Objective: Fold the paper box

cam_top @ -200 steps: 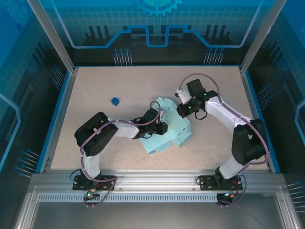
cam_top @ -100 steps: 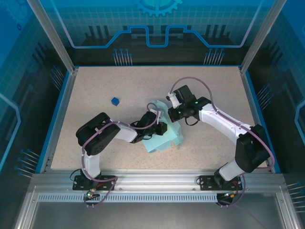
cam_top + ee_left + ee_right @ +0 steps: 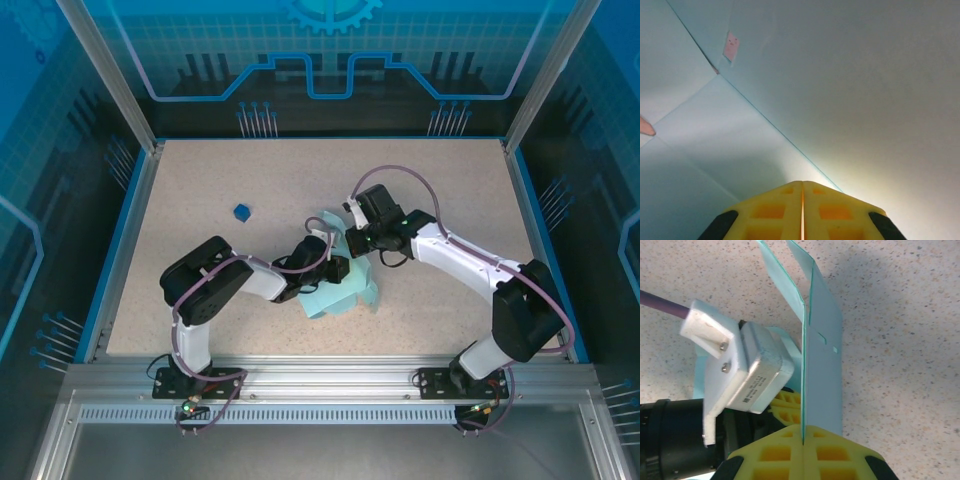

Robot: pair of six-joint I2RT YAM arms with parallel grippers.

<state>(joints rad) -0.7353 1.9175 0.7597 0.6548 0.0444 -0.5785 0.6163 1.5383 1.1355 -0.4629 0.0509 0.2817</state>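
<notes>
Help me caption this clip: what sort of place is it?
Probably an enclosed robot test cell: speckled beige tabletop, clear blue-printed wall panels, silver aluminium frame rail.

light: bright, even, overhead | shadows: soft | left wrist: paper box (image 3: 840,75) blurred, white glare
</notes>
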